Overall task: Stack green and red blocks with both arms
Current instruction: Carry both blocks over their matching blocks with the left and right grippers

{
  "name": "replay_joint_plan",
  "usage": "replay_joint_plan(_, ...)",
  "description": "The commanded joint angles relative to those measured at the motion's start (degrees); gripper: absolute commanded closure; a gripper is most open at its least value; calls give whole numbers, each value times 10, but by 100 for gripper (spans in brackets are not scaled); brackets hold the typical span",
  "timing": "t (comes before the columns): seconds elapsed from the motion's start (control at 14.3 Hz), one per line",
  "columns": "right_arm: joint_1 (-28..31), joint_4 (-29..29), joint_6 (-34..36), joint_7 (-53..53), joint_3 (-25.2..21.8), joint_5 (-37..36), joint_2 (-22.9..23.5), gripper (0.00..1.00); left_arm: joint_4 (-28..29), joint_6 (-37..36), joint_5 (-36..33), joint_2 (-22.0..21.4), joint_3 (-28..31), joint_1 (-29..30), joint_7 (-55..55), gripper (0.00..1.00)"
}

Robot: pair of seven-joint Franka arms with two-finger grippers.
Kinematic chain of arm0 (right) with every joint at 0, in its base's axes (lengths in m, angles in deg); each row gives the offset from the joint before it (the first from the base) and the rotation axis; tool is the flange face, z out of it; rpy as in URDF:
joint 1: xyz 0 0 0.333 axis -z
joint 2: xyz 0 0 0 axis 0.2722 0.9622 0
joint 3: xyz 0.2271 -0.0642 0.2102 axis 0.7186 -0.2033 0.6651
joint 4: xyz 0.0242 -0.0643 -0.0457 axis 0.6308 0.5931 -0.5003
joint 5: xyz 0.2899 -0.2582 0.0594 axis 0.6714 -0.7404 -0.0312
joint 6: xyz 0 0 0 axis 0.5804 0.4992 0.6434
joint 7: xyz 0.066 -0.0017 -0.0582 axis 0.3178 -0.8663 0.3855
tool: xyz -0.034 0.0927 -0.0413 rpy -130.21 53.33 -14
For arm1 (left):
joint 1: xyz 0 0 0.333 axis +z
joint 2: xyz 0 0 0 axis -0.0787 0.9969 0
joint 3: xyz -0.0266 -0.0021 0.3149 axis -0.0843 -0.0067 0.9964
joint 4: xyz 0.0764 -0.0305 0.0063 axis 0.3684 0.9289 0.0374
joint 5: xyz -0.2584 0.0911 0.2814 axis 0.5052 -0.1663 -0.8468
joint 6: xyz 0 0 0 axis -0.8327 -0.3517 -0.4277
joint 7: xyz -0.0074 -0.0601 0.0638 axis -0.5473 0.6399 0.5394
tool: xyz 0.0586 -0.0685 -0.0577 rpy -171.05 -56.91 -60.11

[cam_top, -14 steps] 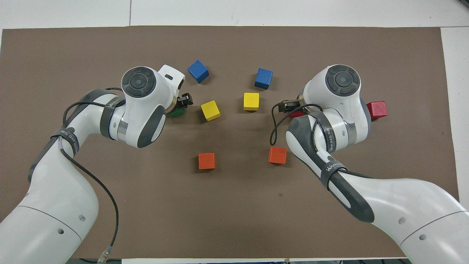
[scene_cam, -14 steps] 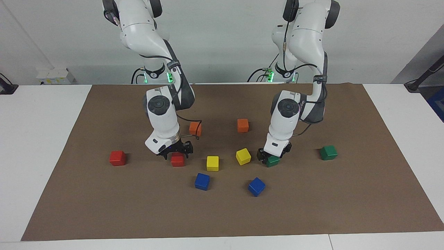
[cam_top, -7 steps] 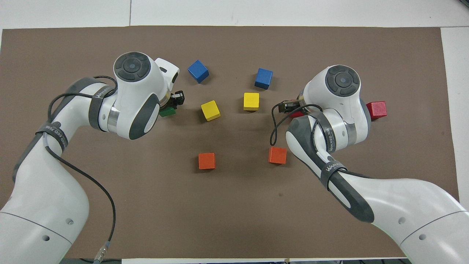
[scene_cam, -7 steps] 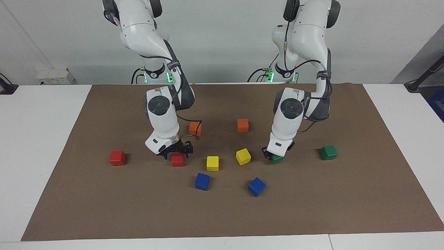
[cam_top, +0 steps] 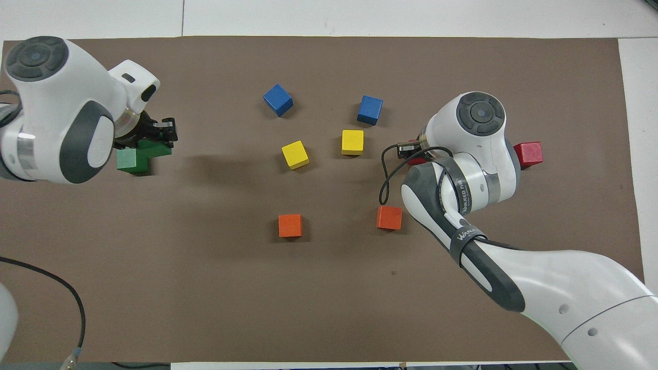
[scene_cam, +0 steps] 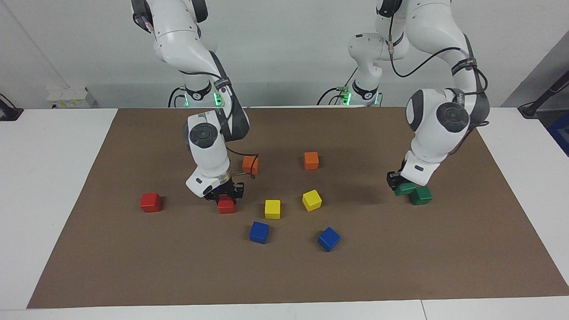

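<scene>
Left arm carried its green block; right gripper closed.
The left gripper (scene_cam: 402,183) brought a green block (scene_cam: 404,189) over the second green block (scene_cam: 421,195); the right gripper (scene_cam: 226,198) clamped the red block (scene_cam: 226,206).

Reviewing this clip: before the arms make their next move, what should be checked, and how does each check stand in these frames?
1. Left gripper shut on carried green block: ok.
2. Carried block squarely over resting green block: not ok, offset toward the table's middle.
3. Carried block clear of the resting one: cannot tell.
4. Right gripper shut on red block: ok.
5. That block lifted off the mat: not yet.
6. Second red block uncovered for stacking: ok.
</scene>
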Motion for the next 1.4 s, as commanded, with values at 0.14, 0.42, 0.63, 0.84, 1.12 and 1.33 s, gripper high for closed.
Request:
replay_joint_plan(0.14, 25, -52, 78, -3, 1, -2, -17, 100, 23, 3, 10, -14, -5, 57, -108, 100)
replay_joint_plan(0.42, 90, -83, 125, 88, 1, -10, -51, 100, 48, 39, 16, -13, -4, 79, -165, 100)
replay_joint_plan(0.63, 145, -81, 144, 160, 1, -10, -79, 100, 59, 56, 16, -11, -4, 94, -185, 100)
replay_joint_plan(0.84, 174, -47, 162, 188, 0, -9, -105, 100, 59, 68, 16, -5, -4, 94, -191, 100)
replay_joint_plan(1.12, 219, 25, 115, 237, 0, -9, -131, 100, 59, 84, 35, 6, -3, 94, -190, 100)
replay_joint_plan(1.33, 231, 48, 100, 242, 1, -9, -137, 100, 60, 86, 37, 7, -3, 95, -189, 100)
